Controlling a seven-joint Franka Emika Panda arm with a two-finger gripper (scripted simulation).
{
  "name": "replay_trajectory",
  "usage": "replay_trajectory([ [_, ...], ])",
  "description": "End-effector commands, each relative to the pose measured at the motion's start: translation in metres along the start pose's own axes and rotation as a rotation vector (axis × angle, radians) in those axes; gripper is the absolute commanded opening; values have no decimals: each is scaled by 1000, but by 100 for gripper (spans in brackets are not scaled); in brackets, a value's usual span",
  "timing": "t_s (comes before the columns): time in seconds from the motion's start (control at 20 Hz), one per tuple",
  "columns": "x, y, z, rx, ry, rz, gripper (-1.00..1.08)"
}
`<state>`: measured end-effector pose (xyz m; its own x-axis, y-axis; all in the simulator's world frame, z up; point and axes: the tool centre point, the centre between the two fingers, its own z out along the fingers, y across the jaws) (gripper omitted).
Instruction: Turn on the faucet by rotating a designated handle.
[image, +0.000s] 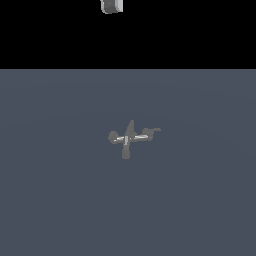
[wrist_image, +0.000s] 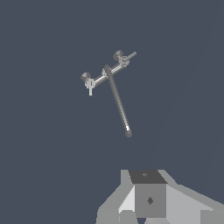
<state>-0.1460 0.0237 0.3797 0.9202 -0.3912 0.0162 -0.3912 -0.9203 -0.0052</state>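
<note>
The faucet (image: 129, 138) sat small on the grey bench (image: 55, 200), its handle (image: 151, 131) pointing toward the exterior view's right. Well beyond it hung the fingers (image: 111, 6), mostly out of sight; I couldn't tell their opening.

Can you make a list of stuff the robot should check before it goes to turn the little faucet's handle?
1. Faucet in sight: ok, it shows in both the exterior and wrist views.
2. Handle found: ok, it is the side arm with the flat crossbar tip, on the exterior view's right.
3. Way to the handle free: ok, only bare grey floor lies around the faucet.
4. Gripper near the handle: not ok, it hangs far off at the top edge of the exterior view.
5. Jaws open wide enough: cannot tell, the fingertips do not show clearly.
6. Gripper empty: cannot tell for sure; nothing shows held.
</note>
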Motion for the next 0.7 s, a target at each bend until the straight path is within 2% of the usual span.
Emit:
replay_trajectory([
  [0.0,14,-7,19,1,-1,60,-100],
  [0.65,88,-27,108,0,-5,339,-100],
])
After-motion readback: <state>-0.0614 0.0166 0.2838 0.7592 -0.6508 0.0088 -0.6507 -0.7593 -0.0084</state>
